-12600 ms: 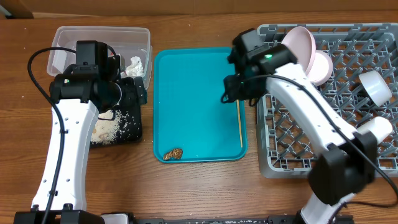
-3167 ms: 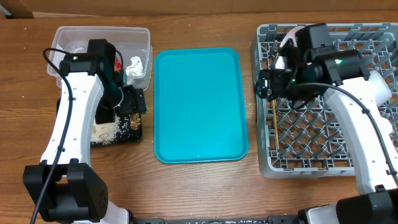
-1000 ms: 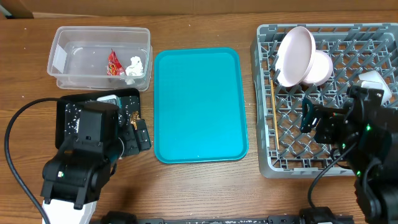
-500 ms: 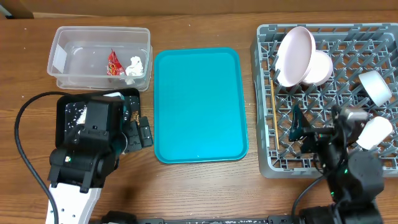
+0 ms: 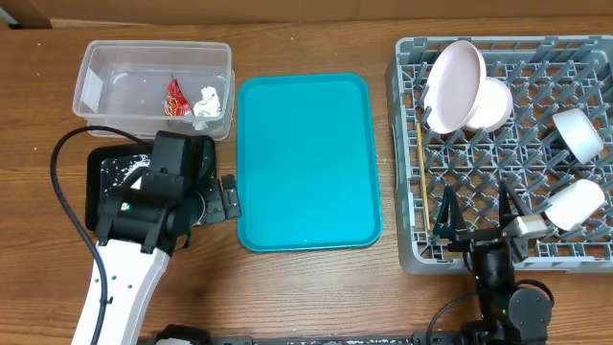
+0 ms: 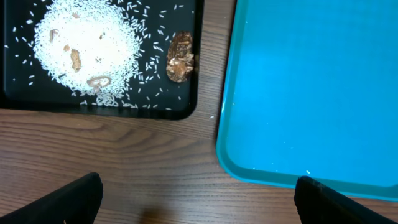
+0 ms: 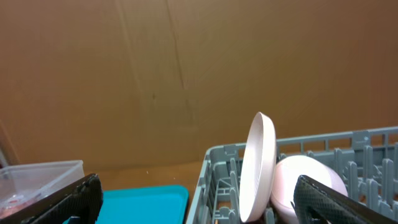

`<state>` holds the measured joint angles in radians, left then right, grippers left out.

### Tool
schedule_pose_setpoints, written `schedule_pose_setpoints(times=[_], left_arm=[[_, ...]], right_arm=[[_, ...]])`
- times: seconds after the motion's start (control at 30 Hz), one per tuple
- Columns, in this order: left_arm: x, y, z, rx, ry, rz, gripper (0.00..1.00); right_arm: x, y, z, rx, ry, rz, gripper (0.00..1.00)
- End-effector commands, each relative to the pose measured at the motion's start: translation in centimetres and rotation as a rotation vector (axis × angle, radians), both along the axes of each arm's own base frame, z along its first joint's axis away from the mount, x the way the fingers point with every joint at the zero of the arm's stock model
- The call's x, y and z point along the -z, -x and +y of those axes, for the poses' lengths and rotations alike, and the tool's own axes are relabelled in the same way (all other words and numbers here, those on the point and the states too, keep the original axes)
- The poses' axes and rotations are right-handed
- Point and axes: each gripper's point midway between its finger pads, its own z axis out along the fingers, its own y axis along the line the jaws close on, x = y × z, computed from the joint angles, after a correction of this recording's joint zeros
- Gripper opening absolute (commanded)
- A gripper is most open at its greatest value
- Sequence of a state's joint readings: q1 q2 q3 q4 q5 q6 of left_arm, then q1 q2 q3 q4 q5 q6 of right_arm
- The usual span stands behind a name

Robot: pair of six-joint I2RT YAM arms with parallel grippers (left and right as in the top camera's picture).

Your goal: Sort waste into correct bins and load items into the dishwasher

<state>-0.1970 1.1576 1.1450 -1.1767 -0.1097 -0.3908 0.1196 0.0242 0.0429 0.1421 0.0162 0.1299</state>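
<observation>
Close to me, my right gripper (image 5: 476,213) is wide open and holds nothing, at the near edge of the dish rack (image 5: 404,192). My left gripper (image 6: 198,183) is wide open too and holds nothing, over the wood between the black tray (image 6: 186,115) and the bare teal tray (image 5: 306,163). The rice (image 6: 87,43) and brown scrap (image 6: 180,57) lie in the black tray. Farther off, the chopsticks (image 5: 421,182), plate (image 5: 452,81) and bowl (image 5: 493,105) sit in the rack. The red wrapper (image 5: 176,96) and tissue (image 5: 207,101) lie in the clear tub (image 5: 96,57). I think the sorting is done, so next I just park both arms.
</observation>
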Motion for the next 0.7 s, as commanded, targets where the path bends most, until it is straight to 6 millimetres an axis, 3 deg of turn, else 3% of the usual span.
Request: schedule_pose_setpoints(times=[0.0, 0.13, 0.3, 0.67], left_arm=[[0.9, -0.2, 0.0, -0.014, -0.012, 0.032, 1.00], [1.8, -0.4, 0.0, -0.014, -0.020, 0.069, 1.00], [2.8, -0.7, -0.1, -0.013, -0.030, 0.112, 1.00], [5.2, -1.0, -0.1, -0.013, -0.050, 0.207, 1.00]], right_arm=[[0.6, 0.0, -0.4, 0.031, 0.031, -0.017, 1.00], [1.2, -0.2, -0.2, 0.044, 0.144, -0.002, 1.00], [6.6, -0.6, 0.4, -0.002, 0.173, 0.212, 1.00], [6.7, -0.5, 0.8, -0.028, 0.135, 0.222, 1.00]])
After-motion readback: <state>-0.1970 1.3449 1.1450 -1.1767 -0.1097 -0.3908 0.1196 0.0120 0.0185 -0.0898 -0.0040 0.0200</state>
